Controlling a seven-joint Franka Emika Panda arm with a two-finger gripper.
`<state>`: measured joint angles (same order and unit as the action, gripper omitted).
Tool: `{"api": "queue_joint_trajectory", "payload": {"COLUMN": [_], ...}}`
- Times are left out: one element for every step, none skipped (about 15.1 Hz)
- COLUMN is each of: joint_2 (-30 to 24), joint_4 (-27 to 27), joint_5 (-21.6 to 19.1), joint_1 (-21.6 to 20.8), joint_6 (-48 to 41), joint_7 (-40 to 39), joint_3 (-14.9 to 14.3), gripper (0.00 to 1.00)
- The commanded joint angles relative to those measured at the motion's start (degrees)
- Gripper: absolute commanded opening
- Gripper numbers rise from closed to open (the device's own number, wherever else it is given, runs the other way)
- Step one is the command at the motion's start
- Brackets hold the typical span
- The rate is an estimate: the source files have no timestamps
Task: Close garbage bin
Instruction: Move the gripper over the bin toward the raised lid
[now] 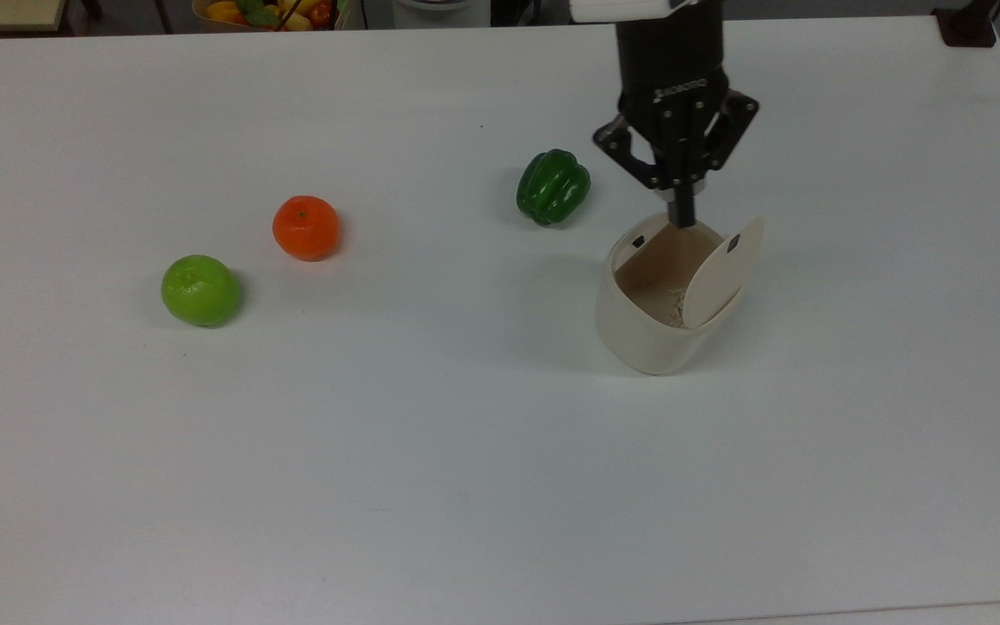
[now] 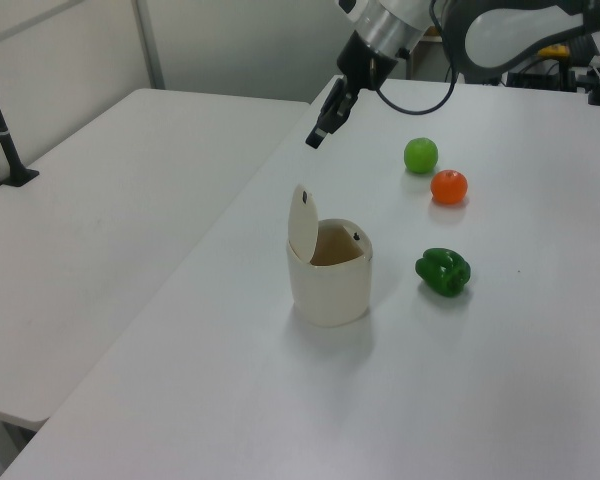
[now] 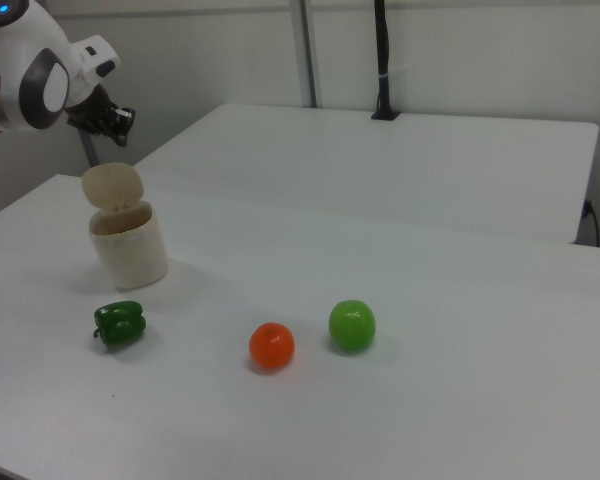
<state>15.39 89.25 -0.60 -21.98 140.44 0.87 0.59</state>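
Above the far rim of the garbage bin (image 1: 652,321), in the top view, my gripper (image 1: 682,215) hangs with its fingers pinched together on nothing. The left view shows the gripper (image 2: 317,133) well above the bin (image 2: 329,275) and clear of it, so there is no contact yet.

The bin stands upright on the white table (image 1: 430,451), near the top view's right, just beside the green pepper (image 1: 553,186); the orange (image 1: 305,227) and the green apple (image 1: 200,290) lie well apart from it toward the top view's left.

What matters to me is the lid (image 1: 723,270). It stands nearly on edge, hinged at the side of the rim toward the top view's right, and its inner face looks across the open mouth toward the top view's left. In my judgement I must come round behind the lid, on its outer face, and push it toward the top view's left and down onto the rim.
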Motion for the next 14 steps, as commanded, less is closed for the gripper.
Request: {"api": "queue_joint_trajectory", "payload": {"joint_2": [2.27, 2.71, 3.76, 4.55, 5.34, 5.96, 6.14, 6.75, 6.85, 6.85, 6.67, 6.32, 6.23, 6.14], "joint_4": [-0.13, -0.13, -0.13, -0.13, -0.13, -0.13, -0.13, -0.13, -0.13, -0.13, -0.13, -0.13, -0.04, -0.04], "joint_5": [-0.28, -0.11, -0.11, -0.37, -0.46, -0.54, -0.46, -0.28, -0.11, 0.16, 0.16, 0.16, 0.16, 0.25], "joint_1": [-2.19, -2.63, -3.15, -3.59, -3.77, -4.30, -4.74, -5.00, -5.44, -5.79, -5.80, -5.71, -5.71, -5.71], "joint_6": [6.23, 7.47, 8.70, 9.84, 11.51, 13.26, 14.50, 14.95, 14.95, 14.95, 14.78, 14.25, 13.73, 12.68], "joint_7": [-0.43, -0.43, -0.43, -0.17, -0.08, 0.01, -0.07, -0.07, -0.16, -0.25, -0.34, -0.43, -0.51, -0.60], "joint_3": [-0.68, -0.68, -0.68, -0.68, -0.68, -0.68, -0.68, -0.68, -0.68, -0.68, -0.68, -0.68, -0.68, -0.68], "gripper": [0.00, 0.00, 0.00, 0.00, 0.00, 0.00, 0.00, 0.00, 0.00, 0.00, 0.00, 0.00, 0.00, 0.00]}}
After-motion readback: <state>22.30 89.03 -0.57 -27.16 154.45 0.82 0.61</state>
